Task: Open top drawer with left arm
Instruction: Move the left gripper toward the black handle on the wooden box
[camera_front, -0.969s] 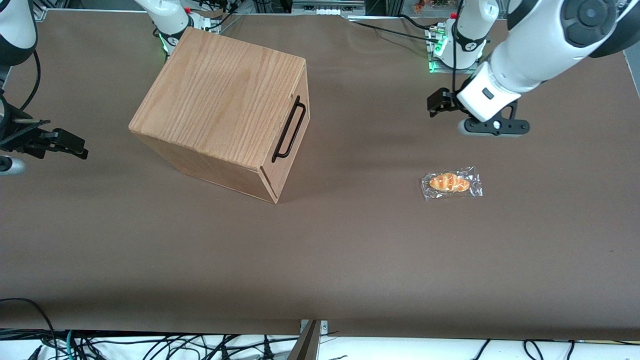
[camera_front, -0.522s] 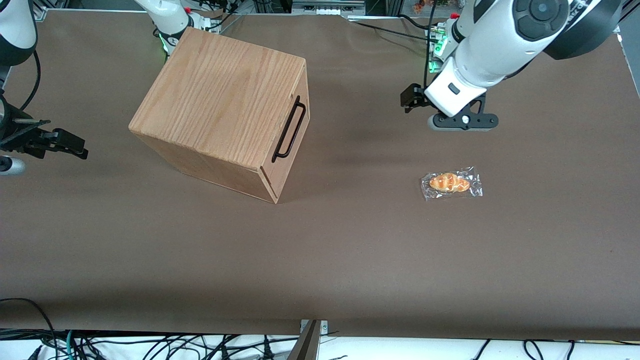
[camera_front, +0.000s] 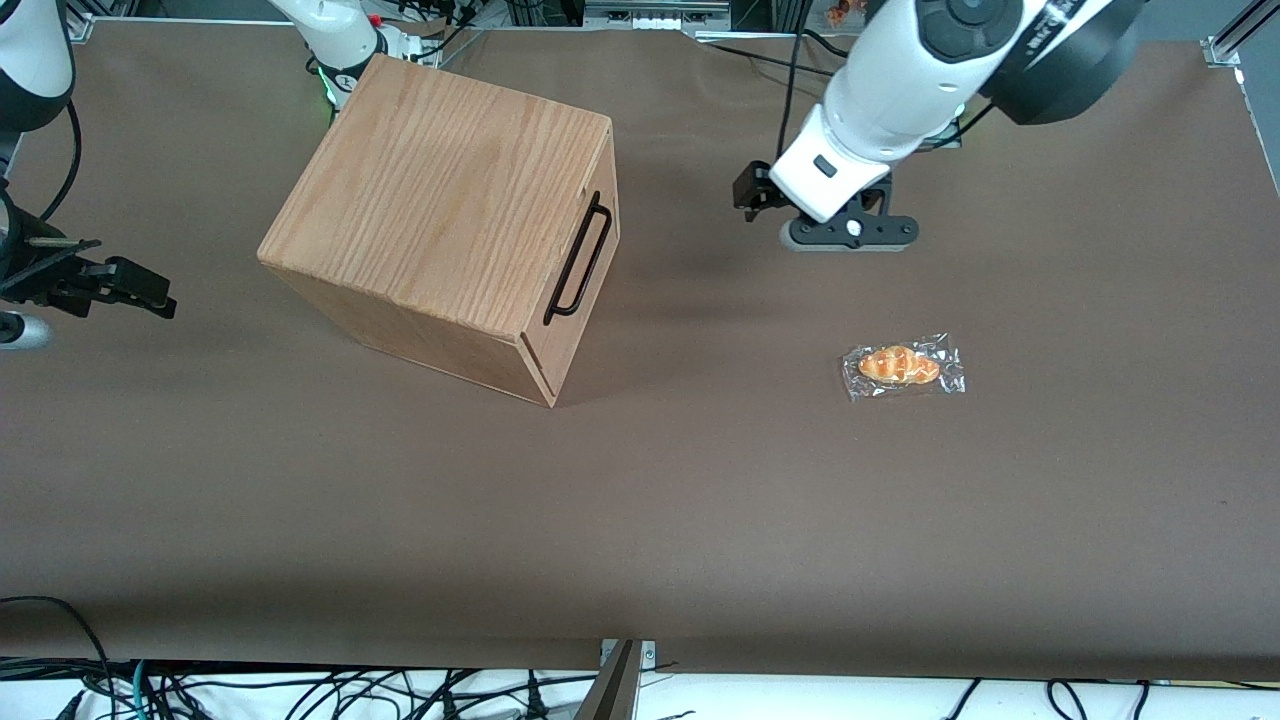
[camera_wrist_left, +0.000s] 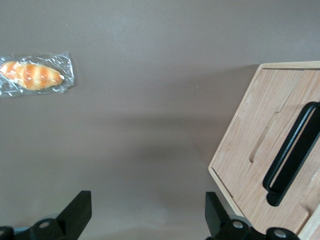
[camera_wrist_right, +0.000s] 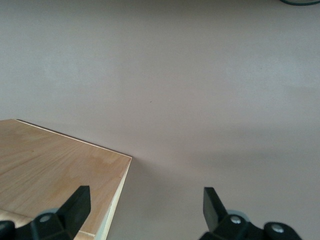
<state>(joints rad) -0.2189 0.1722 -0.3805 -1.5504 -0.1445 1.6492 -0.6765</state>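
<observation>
Bench (camera_front: 700, 500): flat, covered in matte brown sheet, faintly creased.

Cabinet (camera_front: 440, 190): box of light oak, strong straight grain on its upper face, square edges, set at an angle to the bench edge. Its front faces the working arm's end of the bench.

Top drawer (camera_front: 598, 235): shut, front flush with the cabinet shell. In the left wrist view the drawer front (camera_wrist_left: 272, 150) shows pale smooth wood with a shallow routed groove. Handle (camera_front: 578, 256): one long black metal bar, rounded ends bent back into the front, standing slightly proud of the wood; also seen in the wrist view (camera_wrist_left: 292, 150), matte finish.

Left arm (camera_front: 900, 90): glossy white shell, round dark-grey joint cap, black sleeve. It reaches in above the bench from the working arm's end.

Gripper (camera_front: 752, 192): small, black, hanging above bare bench in front of the drawer, well apart from the handle, touching nothing. Wrist view shows the two black fingertips (camera_wrist_left: 77, 210) wedge-shaped and spread wide: jaws open, nothing between them.

Bread roll (camera_front: 898, 365): orange-brown, ridged, oval, sealed in crinkled clear plastic wrap, lying flat on the bench, nearer the front camera than the gripper; also in the wrist view (camera_wrist_left: 31, 75).
</observation>
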